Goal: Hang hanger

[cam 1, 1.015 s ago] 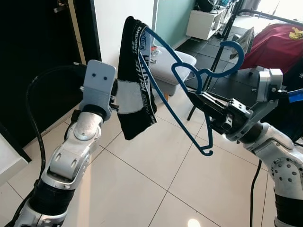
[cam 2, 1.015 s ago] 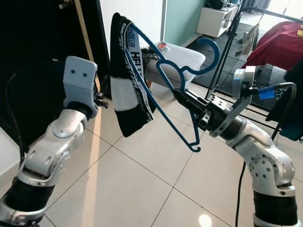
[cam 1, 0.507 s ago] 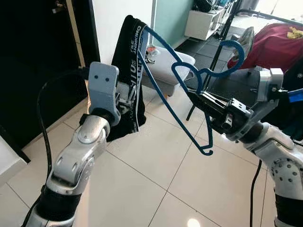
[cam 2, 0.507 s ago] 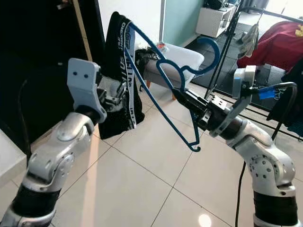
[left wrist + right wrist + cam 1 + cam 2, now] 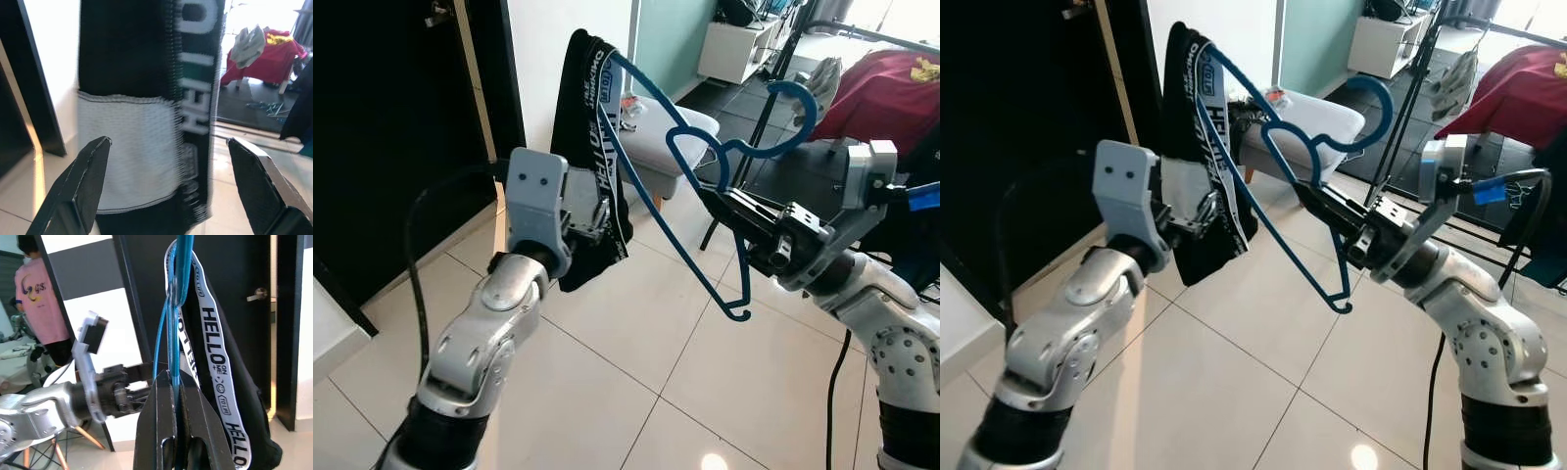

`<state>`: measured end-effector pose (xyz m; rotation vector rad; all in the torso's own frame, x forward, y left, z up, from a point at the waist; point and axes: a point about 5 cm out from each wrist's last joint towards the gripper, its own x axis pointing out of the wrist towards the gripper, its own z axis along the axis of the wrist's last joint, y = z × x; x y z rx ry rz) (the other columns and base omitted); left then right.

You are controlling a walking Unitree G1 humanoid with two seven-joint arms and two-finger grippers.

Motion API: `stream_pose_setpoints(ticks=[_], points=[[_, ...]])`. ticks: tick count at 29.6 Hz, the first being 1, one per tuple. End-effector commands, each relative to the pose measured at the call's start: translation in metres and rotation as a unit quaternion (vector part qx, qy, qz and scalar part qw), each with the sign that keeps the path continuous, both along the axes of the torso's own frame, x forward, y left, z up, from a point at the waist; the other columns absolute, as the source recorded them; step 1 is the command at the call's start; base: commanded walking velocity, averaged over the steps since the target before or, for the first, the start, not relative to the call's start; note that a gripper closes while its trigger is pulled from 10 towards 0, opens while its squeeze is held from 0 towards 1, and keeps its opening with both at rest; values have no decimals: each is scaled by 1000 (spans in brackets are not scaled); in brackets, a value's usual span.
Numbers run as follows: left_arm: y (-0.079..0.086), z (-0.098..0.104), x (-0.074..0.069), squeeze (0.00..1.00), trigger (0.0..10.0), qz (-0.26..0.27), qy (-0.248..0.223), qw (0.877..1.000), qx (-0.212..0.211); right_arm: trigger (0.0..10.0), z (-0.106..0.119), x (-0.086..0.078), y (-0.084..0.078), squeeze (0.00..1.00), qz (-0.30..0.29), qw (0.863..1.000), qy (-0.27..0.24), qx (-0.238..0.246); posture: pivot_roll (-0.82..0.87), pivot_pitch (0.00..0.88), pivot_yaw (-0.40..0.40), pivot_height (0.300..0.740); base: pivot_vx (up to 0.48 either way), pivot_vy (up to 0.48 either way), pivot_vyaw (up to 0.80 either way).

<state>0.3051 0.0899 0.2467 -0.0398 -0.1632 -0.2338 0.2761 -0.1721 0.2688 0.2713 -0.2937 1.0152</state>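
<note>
A blue hanger (image 5: 803, 95) is held up in the air by its neck, and my right gripper (image 5: 720, 201) is shut on it; the closed fingers (image 5: 161, 401) clamp the blue wire (image 5: 182, 264). A black garment (image 5: 578, 108) with a white "HELLO" band (image 5: 211, 347) hangs over the hanger's far arm. My left gripper (image 5: 597, 215) is raised to the garment's lower half. It is open, with its two fingers (image 5: 93, 166) spread wide on either side of the cloth (image 5: 127, 63). I cannot tell whether they touch it.
A black door (image 5: 391, 127) stands on the left, close behind the garment. A white seat (image 5: 656, 132) sits on the tiled floor beyond. A black rack (image 5: 769, 108) with a red cloth (image 5: 881, 93) is at the right. A person in a pink shirt (image 5: 34, 289) stands further back.
My left arm has swung in from beside the garment to face it, and the cloth's lower part still hangs at about the same height. The right arm and the hanger have stayed still.
</note>
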Motion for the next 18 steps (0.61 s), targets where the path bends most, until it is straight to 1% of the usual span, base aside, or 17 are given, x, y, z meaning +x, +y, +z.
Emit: stream_pose_setpoints(ticks=[1,2,3,4,5,7,8,9,10,12,13,14,15,17,18], points=[[-10,-5,2,800,10000,-15,16,1000,-16,10000,4,-3,5,0,15,1000,-10,-2,5,75,-60,740,0,0,0],[-10,-5,2,800,10000,-15,16,1000,-16,10000,4,-3,5,0,15,1000,-10,-2,5,75,-60,740,0,0,0],[-15,-5,1,796,10000,-32,21,999,-27,10000,5,-4,5,0,15,1000,-10,-1,4,75,-59,740,0,0,0],[-15,-5,1,796,10000,-32,21,999,-27,10000,5,-4,5,0,15,1000,-10,-1,4,75,-59,740,0,0,0],[-19,-4,-1,776,10000,-48,22,998,-33,10000,5,-4,5,0,15,1000,-10,-1,4,75,-59,740,0,0,0],[-19,-4,-1,776,10000,-48,22,998,-33,10000,5,-4,5,0,15,1000,-10,-1,4,75,-59,740,0,0,0],[-21,-3,-3,365,10000,-56,22,998,-36,10000,5,-4,5,0,14,1000,-10,-1,6,76,-56,740,0,0,0],[-21,-3,-3,365,10000,-56,22,998,-36,10000,5,-4,5,0,14,1000,-10,-1,6,76,-56,740,0,0,0],[-19,-2,-4,67,10000,-51,16,998,-26,10000,4,-4,5,0,14,1000,-9,1,9,79,-56,740,0,0,0],[-19,-2,-4,67,10000,-51,16,998,-26,10000,4,-4,5,0,14,1000,-9,1,9,79,-56,740,0,0,0],[-13,-2,-2,0,10000,-23,7,1000,2,10000,4,-5,6,0,16,1000,-9,3,8,80,-56,740,0,0,0],[-13,-2,-2,0,10000,-23,7,1000,2,10000,4,-5,6,0,16,1000,-9,3,8,80,-56,740,0,0,0],[-4,-2,2,0,10000,23,-3,999,37,10000,4,-6,7,0,19,1000,-9,5,5,80,-56,740,0,0,0],[-4,-2,2,0,10000,23,-3,999,37,10000,4,-6,7,0,19,1000,-9,5,5,80,-56,740,0,0,0],[5,-3,7,0,10000,66,-10,996,67,10000,5,-7,8,0,23,1000,-9,9,4,80,-56,740,0,0,0]])
